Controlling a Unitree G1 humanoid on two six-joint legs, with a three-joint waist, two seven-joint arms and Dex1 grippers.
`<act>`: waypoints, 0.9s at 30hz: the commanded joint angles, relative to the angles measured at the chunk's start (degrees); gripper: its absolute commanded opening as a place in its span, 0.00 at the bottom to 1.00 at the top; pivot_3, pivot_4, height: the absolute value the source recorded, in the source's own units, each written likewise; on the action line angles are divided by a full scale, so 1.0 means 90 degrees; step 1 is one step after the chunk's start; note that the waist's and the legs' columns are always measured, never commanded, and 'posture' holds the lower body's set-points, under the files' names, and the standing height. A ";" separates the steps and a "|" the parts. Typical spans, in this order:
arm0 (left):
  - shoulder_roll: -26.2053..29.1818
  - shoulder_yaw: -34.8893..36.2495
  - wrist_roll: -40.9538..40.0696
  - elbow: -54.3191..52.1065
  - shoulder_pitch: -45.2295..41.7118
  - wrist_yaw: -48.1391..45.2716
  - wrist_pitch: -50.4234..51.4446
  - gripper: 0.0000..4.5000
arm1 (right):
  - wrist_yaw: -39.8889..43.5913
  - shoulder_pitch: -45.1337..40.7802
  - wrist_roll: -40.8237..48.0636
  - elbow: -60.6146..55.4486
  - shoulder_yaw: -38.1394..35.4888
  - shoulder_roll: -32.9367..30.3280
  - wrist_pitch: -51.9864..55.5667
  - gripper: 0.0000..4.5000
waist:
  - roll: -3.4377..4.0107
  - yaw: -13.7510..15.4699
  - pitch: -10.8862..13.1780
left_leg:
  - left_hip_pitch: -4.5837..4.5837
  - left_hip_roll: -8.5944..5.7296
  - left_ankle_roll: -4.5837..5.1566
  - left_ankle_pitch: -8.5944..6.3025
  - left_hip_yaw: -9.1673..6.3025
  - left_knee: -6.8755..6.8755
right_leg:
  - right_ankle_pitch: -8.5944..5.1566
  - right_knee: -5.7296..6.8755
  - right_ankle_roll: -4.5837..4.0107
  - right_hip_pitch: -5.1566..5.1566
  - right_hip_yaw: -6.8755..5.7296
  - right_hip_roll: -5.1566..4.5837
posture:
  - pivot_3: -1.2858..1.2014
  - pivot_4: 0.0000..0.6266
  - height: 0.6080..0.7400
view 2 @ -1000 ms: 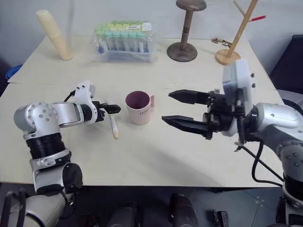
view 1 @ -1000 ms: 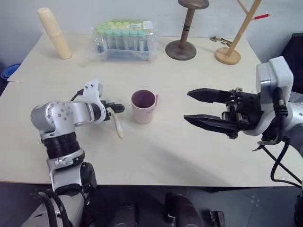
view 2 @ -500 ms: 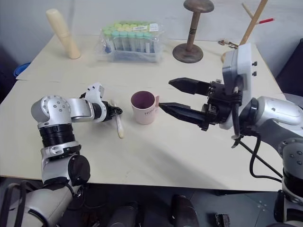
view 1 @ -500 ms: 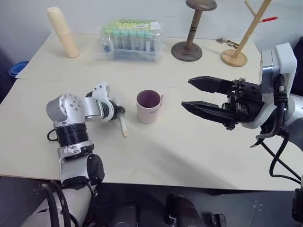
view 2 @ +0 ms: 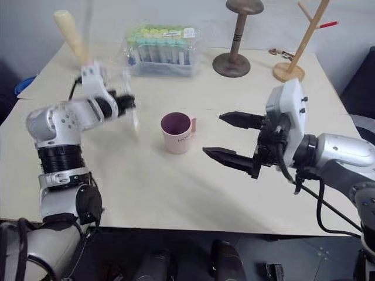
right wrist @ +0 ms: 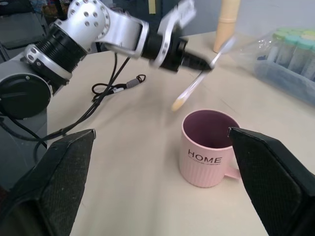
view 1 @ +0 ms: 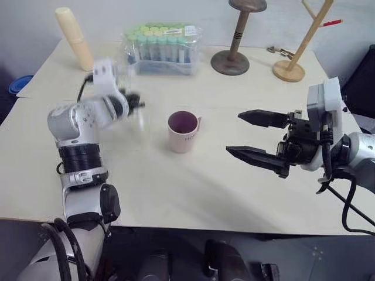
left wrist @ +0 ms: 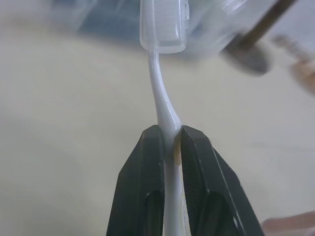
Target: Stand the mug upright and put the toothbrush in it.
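**Toothbrush clamped and off the table, mug waiting upright**

The pale table [view 1: 193, 193] runs back to a grey wall, with a tall cream cylinder [view 1: 74, 38], a clear box of capped tubes [view 1: 159, 49], a dark wooden stand [view 1: 233, 41] and a light wooden rack [view 1: 297, 44] lined up along its far edge.

The mug [view 1: 183, 131] stands upright near the middle of the table, open mouth up, handle to the right, "HOME" lettering on its side. That part of the job looks done.

My left gripper [left wrist: 169, 142] is pinched tight on the toothbrush [left wrist: 161, 83], on the white neck just below the head. I hold it clear of the table, to the left of the mug and a little beyond it, bristled head away from my wrist and the handle end slanting down toward the mug.

My right gripper [view 1: 258, 136] hangs wide and empty to the right of the mug, well apart from it.

My judgement of the risks: the grip is narrow on a slim, smooth stem, so the brush could pivot or slip between my fingers. If I bring the handle end in at a slant, it may catch the rim and tip the light mug. My right gripper is too far off to steady the mug.
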 commanded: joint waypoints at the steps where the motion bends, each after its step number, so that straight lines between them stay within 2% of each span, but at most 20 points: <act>1: -0.0100 0.0014 -0.0770 -0.0568 -0.0226 -0.1233 -0.0785 0.05 | -0.0166 0.0010 -0.0031 -0.0092 -0.0355 -0.0120 -0.0058 1.00 | 0.0000 -0.0006 0.0000 | 0.0000 0.0000 0.0000 0.0000 0.0000 0.0000 | 0.0000 -0.0001 0.0000 0.0000 -0.0001 0.0000 | 0.52 0.24 1.00; 6: -0.0237 -0.0525 -0.0875 -0.0573 -0.0099 -0.1951 -0.1225 0.05 | -0.0342 0.0038 -0.0261 -0.0092 -0.0313 -0.0082 -0.0069 1.00 | 0.0000 -0.0056 0.0000 | 0.0004 0.0002 0.0000 0.0000 0.0001 -0.0003 | 0.0000 0.0002 0.0000 0.0000 -0.0003 0.0005 | 0.52 0.24 1.00; 9: -0.0252 -0.1100 -0.0622 -0.0753 0.0213 -0.2264 -0.1521 0.05 | -0.0504 0.0031 -0.0342 -0.0081 -0.0336 -0.0030 -0.0072 1.00 | 0.0000 -0.0055 0.0000 | 0.0005 0.0002 0.0001 0.0001 0.0002 -0.0002 | 0.0000 0.0003 0.0000 0.0001 -0.0001 0.0004 | 0.52 0.24 1.00; 14: -0.0249 -0.1635 -0.0281 -0.0836 0.0751 -0.2447 -0.2090 0.05 | -0.0759 0.0014 -0.0321 -0.0001 -0.0431 0.0054 -0.0109 1.00 | 0.0000 -0.0059 0.0000 | 0.0004 0.0003 0.0002 0.0001 0.0000 -0.0003 | 0.0000 0.0001 0.0000 0.0001 -0.0002 0.0006 | 0.52 0.24 1.00; 17: -0.0188 -0.1922 0.0056 -0.0766 0.0934 -0.2491 -0.2448 0.26 | -0.0783 0.0049 -0.0403 0.0041 -0.0465 0.0070 -0.0173 1.00 | 0.0000 -0.0049 0.0000 | 0.0003 0.0003 0.0002 0.0001 0.0000 -0.0003 | 0.0000 0.0001 0.0000 0.0001 -0.0001 0.0006 | 0.52 0.24 1.00; 22: -0.0012 -0.1781 -0.0141 -0.1103 0.1058 -0.2691 -0.2408 0.60 | -0.0599 0.0165 -0.0444 0.0225 -0.0593 0.0073 -0.0259 1.00 | 0.0000 -0.0050 0.0000 | 0.0002 0.0004 0.0004 0.0001 -0.0002 -0.0002 | 0.0000 0.0000 0.0000 0.0001 -0.0001 0.0005 | 0.52 0.24 1.00; 25: 0.0416 -0.1402 -0.0516 -0.1405 0.1048 -0.2905 -0.2044 0.81 | -0.0191 0.0288 -0.0571 0.0408 -0.0647 -0.0025 -0.0313 1.00 | 0.0000 -0.0061 0.0000 | 0.0002 0.0006 0.0004 0.0001 -0.0002 -0.0002 | 0.0000 0.0000 0.0000 0.0001 -0.0001 0.0005 | 0.52 0.24 1.00; 27: 0.1293 -0.1192 -0.0813 -0.1473 0.0992 -0.3682 -0.1738 0.96 | 0.0258 0.0367 -0.0623 0.0614 -0.0700 -0.0190 -0.0275 1.00 | 0.0001 -0.0093 0.0000 | 0.0004 0.0008 0.0004 0.0001 -0.0001 -0.0004 | 0.0000 0.0001 0.0000 0.0001 0.0000 0.0008 | 0.52 0.24 1.00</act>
